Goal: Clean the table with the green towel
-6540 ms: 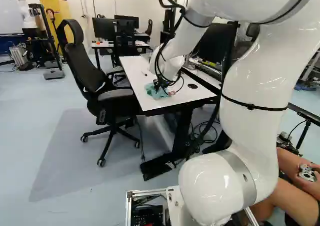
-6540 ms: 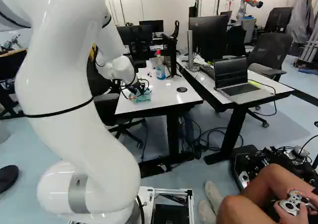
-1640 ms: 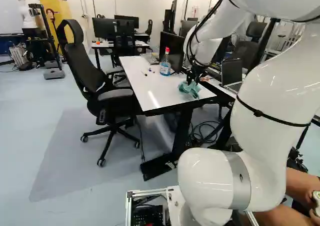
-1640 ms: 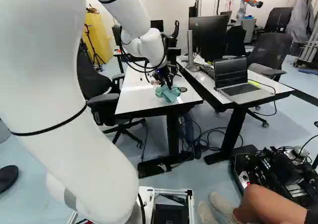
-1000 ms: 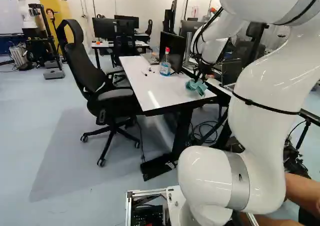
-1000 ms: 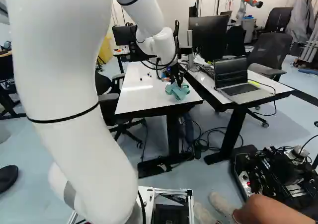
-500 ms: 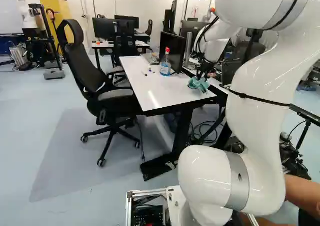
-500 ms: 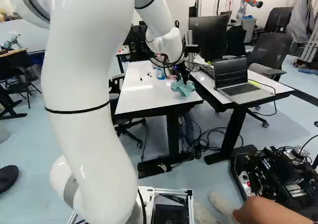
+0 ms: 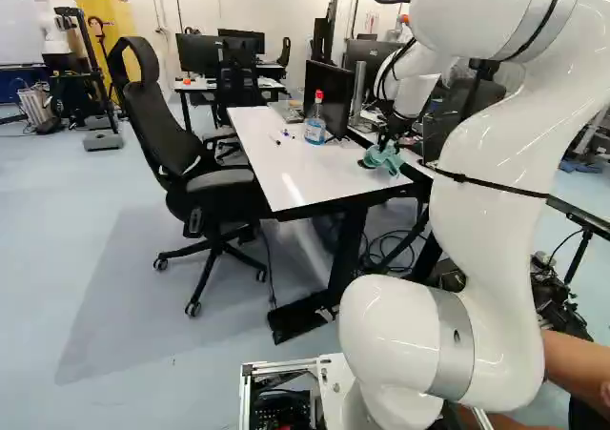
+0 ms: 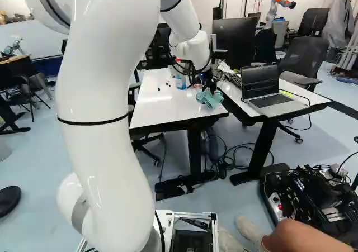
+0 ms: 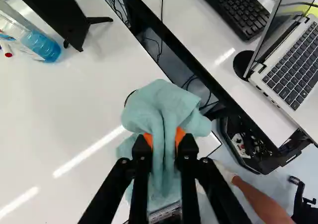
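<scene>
My gripper (image 10: 208, 85) is low over the near right corner of the white table (image 9: 300, 177). Under it the green towel (image 10: 210, 99) hangs bunched above the edge beside the gap to the neighbouring desk. In the wrist view a raised fold of the towel (image 11: 161, 100) runs between the fingers of the gripper (image 11: 163, 140), the orange pads against it from both sides. Cloth bulges out ahead of the fingers and beside them. Part of a round black disc in the tabletop shows next to the towel in the left base view.
A spray bottle with blue liquid (image 9: 315, 125), small pens (image 9: 287, 133) and a monitor (image 9: 328, 96) stand or lie farther along the table. The adjoining desk holds a laptop (image 10: 268, 93) and keyboard (image 11: 233, 8). An office chair (image 9: 214, 177) stands left of the table.
From the table's middle the arm has moved right, carrying the towel to the right-hand edge. Over the last half second it shifted slightly farther that way. The base has not moved.
</scene>
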Tool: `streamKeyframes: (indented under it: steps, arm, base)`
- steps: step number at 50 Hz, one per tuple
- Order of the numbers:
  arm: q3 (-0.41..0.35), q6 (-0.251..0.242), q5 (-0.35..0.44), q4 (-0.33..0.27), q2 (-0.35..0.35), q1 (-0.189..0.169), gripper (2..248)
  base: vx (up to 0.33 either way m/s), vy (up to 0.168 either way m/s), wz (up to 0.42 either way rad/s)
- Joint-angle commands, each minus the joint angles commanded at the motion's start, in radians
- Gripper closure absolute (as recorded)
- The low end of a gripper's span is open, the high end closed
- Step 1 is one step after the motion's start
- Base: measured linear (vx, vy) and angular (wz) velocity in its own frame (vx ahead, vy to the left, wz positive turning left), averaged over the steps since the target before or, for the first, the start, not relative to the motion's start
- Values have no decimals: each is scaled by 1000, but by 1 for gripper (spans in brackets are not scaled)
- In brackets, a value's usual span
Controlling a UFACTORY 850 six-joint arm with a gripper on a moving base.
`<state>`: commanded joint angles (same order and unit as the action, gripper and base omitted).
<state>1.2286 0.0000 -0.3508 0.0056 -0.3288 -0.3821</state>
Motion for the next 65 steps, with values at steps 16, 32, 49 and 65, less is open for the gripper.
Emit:
streamKeyframes:
  steps: [16, 32, 49, 65]
  arm:
    - [0, 0, 0, 0, 0, 0, 72]
    - [0, 0, 0, 0, 0, 0, 3]
    - [0, 0, 0, 0, 0, 0, 3]
    - [-11, 0, 12, 0, 6, 4, 3]
  base:
    - [0, 0, 0]
    - [0, 0, 0]
    - [0, 0, 0]
    - [0, 0, 0]
